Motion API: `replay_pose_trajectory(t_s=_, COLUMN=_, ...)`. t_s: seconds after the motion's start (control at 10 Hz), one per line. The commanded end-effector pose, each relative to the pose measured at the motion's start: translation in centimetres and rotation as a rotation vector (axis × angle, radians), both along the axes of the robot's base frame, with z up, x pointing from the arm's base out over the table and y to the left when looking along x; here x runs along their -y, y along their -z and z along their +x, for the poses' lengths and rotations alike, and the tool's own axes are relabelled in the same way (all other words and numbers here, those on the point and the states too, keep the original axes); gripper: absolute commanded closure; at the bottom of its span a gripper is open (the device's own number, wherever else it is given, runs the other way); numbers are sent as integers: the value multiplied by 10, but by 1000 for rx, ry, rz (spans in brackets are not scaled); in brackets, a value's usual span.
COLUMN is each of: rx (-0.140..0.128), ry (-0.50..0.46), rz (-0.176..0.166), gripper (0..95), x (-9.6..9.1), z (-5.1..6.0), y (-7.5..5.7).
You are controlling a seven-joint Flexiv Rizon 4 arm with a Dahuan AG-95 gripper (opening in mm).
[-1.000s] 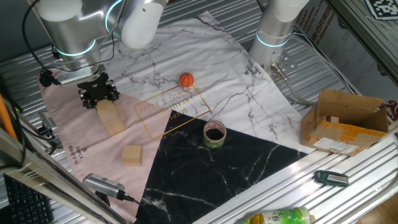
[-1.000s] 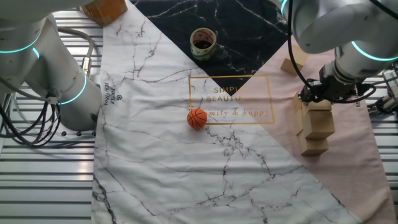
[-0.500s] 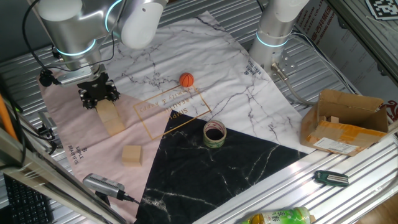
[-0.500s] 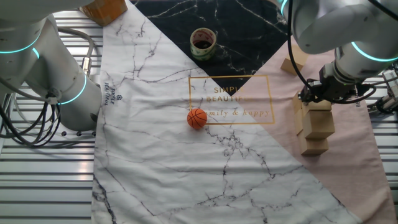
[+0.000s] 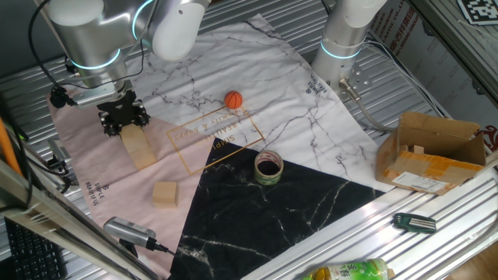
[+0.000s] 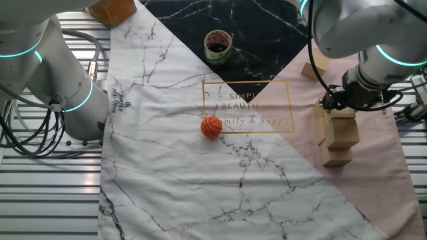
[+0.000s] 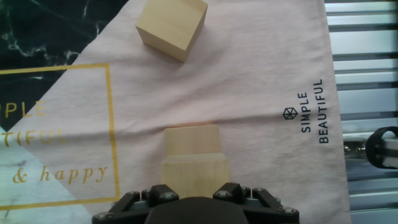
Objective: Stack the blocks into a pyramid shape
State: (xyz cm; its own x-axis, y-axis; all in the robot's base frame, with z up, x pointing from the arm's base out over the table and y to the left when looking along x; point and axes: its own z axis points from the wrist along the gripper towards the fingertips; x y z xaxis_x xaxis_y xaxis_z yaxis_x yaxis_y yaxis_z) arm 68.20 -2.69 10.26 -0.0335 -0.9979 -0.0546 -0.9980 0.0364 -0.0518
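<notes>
Gripper [image 6: 341, 108] sits directly atop the stacked blocks [image 6: 338, 135] at the right of the pink cloth, apparently seating an upper-tier cube; whether the jaws clamp it cannot be told (fingers hidden in the hand view). One loose block [image 5: 165, 194] lies apart, presumably next for the pyramid.

**Gripper sits on the block stack at the cloth's pink edge**

The gripper [image 6: 341, 107] is right down on the stacked blocks [image 6: 339, 137], dark fingers at the top cube; whether they clamp it can't be made out. One loose block [image 6: 313, 69] lies apart, up by the black marble patch. Mid-cloth, the orange ball [image 6: 211, 127] sits just below the gold lettering, the tape roll [image 6: 217, 45] well above it.
</notes>
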Motion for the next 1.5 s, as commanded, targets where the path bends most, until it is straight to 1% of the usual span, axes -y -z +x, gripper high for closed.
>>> replay_pose_trajectory(t_s=0.1, rx=0, ry=-4, rz=0, gripper=570, x=0, z=0, y=0)
replay_pose_trajectory(t_s=0.4, rx=1, ry=-13, rz=-2, gripper=570, x=0, z=0, y=0)
replay_pose_trajectory(t_s=0.5, rx=1, ry=-17, rz=-2, gripper=380, x=0, z=0, y=0)
replay_pose_trajectory(t_s=1.0, rx=-1, ry=-6, rz=-5, gripper=380, x=0, z=0, y=0)
replay_pose_trajectory(t_s=1.1, rx=-8, ry=11, rz=-16, gripper=380, x=0, z=0, y=0)
replay_pose_trajectory(t_s=1.3, rx=-11, ry=18, rz=-34, gripper=380, x=-2, z=0, y=-3)
replay_pose_trajectory(t_s=1.4, rx=-9, ry=19, rz=-55, gripper=380, x=-4, z=0, y=-9)
replay_pose_trajectory(t_s=1.5, rx=-11, ry=17, rz=-54, gripper=380, x=-5, z=1, y=-11)
